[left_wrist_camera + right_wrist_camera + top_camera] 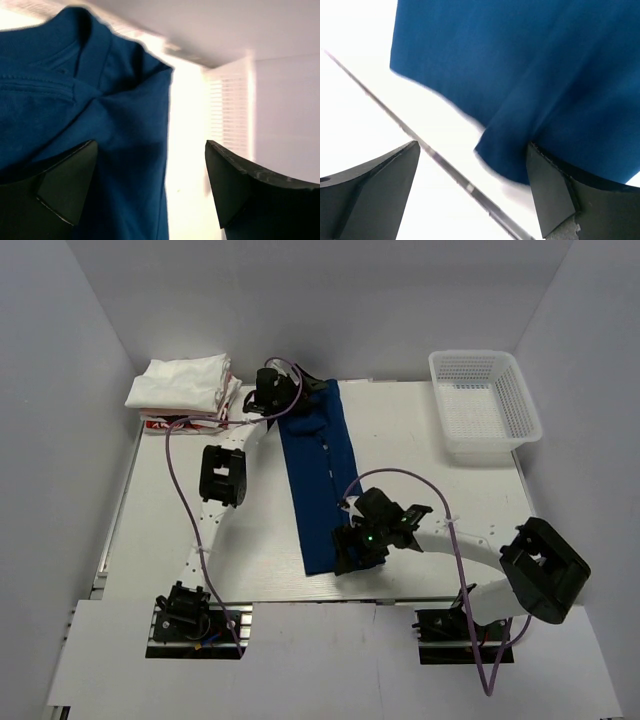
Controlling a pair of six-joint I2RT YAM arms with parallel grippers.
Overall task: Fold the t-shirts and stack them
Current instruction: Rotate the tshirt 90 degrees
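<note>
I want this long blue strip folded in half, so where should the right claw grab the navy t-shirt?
Probably the near hem corner of the navy t-shirt, beside the open right claw. Come in low from the near end, one finger under the edge: the shirt lies flat in a narrow strip.

One navy blue t-shirt [318,480] at centre, one pile of folded white t-shirts [183,386] upper left (layers too tight to count), one red-printed t-shirt [158,424] beneath it, one white mesh basket [480,447] upper right.
</note>
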